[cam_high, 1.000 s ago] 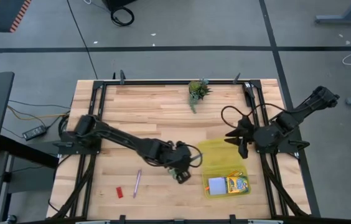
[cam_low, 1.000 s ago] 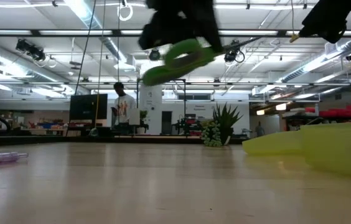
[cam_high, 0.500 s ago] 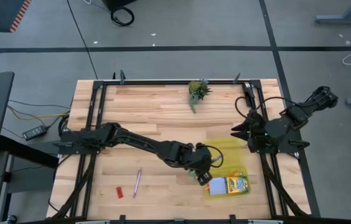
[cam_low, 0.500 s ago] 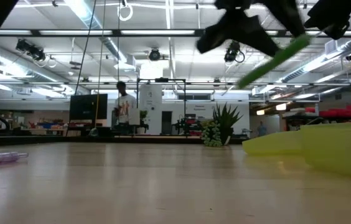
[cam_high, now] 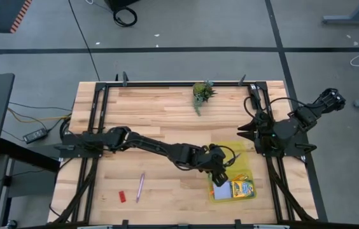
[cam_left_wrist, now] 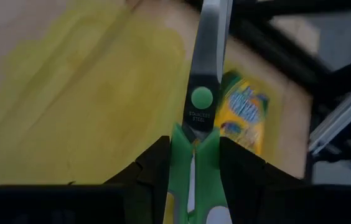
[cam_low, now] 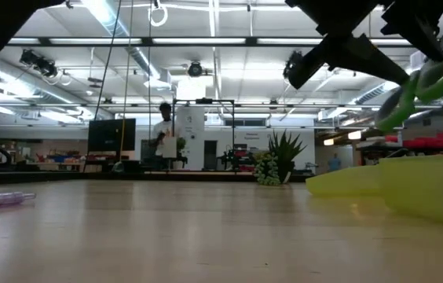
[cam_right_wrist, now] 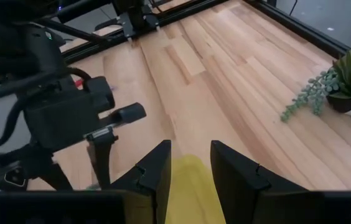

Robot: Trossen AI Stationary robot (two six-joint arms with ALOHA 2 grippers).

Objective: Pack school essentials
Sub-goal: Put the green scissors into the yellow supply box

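My left gripper (cam_high: 218, 173) reaches across the table and is shut on the green-handled scissors (cam_left_wrist: 200, 99), which hang in the air above the translucent yellow case (cam_high: 232, 154). In the low view the scissors (cam_low: 422, 85) slant over the case's wall (cam_low: 418, 185). The crayon box (cam_high: 243, 188) and the light-blue note pad (cam_high: 222, 190) lie inside the case. The pinkish pen (cam_high: 140, 186) and the red eraser (cam_high: 122, 196) lie flat near the table's near left. My right gripper (cam_high: 244, 131) waits, open, at the right edge. What look like thin orange pencils lie in the case by the crayon box. My left gripper pinches the scissors between its two fingers at the green handle part (cam_left_wrist: 191, 146) just behind the pivot. The blades (cam_left_wrist: 210, 43) run on ahead, in line with the fingers. The scissors are lifted clear, tilted, above the yellow case and the crayon box (cam_left_wrist: 242, 115).
A small potted plant (cam_high: 201, 93) stands by the far edge. Black frame rails (cam_high: 100, 114) run along the table's sides. Bare wood lies between the plant and the case. A person (cam_low: 165, 130) stands far off in the room behind.
My left gripper has carried the scissors toward the table's right, from mid-table to over the yellow case, and the scissors have turned only slightly in the air on the way. My right gripper has drawn back a little toward the far edge.
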